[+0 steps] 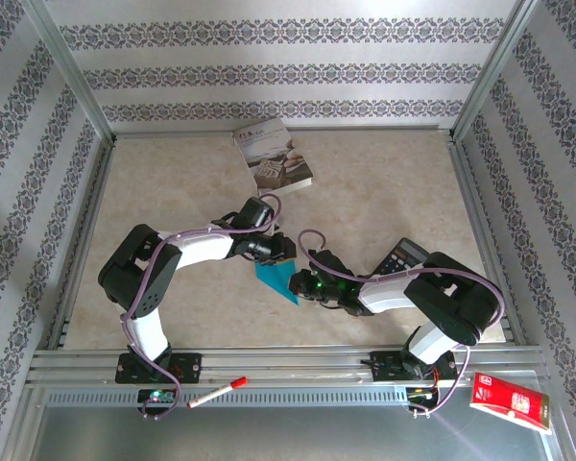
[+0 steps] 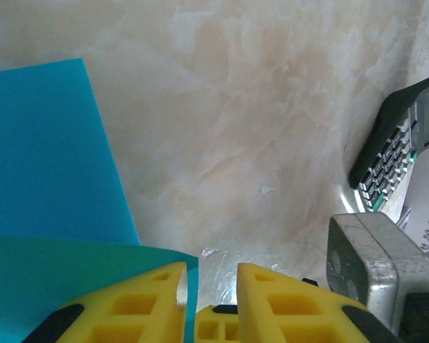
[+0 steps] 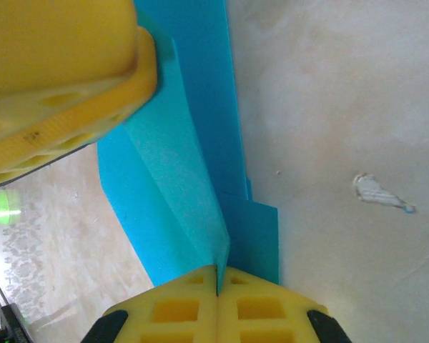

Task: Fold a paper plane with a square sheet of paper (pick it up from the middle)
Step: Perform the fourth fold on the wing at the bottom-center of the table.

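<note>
The square sheet of paper, teal-blue, is folded into a pointed paper plane [image 1: 276, 279] lying mid-table between both arms. My right gripper [image 3: 218, 275] is shut on the raised centre fold of the paper [image 3: 179, 164], and it meets the plane's right side [image 1: 302, 285]. My left gripper [image 2: 211, 275] stands at the paper's upper end [image 1: 283, 252], its jaws a little apart. An edge of the paper [image 2: 43, 157] rests against the inside of one finger, with a gap to the other finger. One yellow left finger [image 3: 57, 71] hangs over the paper.
A grey-white printed book [image 1: 274, 154] lies at the back of the table. A dark calculator [image 1: 400, 257] [image 2: 397, 143] sits by the right arm. A red marker [image 1: 216, 392] and a red packet [image 1: 509, 403] rest on the front rail.
</note>
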You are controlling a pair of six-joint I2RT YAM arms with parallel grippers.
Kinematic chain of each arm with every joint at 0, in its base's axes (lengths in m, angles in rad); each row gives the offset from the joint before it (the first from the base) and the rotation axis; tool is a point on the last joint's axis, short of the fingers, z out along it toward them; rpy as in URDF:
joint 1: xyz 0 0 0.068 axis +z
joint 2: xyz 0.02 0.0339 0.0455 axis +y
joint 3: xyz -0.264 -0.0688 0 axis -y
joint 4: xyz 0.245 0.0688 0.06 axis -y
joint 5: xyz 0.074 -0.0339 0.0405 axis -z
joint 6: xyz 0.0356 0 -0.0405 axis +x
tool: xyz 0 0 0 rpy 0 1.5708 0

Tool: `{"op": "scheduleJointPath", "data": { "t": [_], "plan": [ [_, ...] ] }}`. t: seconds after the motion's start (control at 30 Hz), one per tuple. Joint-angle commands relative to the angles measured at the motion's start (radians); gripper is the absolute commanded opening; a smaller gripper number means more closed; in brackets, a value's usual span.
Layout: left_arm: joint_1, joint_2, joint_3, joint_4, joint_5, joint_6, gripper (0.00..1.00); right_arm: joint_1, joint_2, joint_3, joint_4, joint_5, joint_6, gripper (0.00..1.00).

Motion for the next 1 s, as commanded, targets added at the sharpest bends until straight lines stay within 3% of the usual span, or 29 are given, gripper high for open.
{"op": "scheduleJointPath", "data": {
  "t": [0.0, 0.97],
  "plan": [
    [0.014, 0.015, 0.011, -0.045, -0.025, 0.040, 0.24, 0.015, 0.066, 0.000, -0.087, -0.002, -0.025, 0.00],
    [0.034, -0.148, -0.058, -0.035, 0.013, 0.003, 0.24, 0.015, -0.021, 0.010, -0.078, -0.019, -0.091, 0.12]
  ]
}}
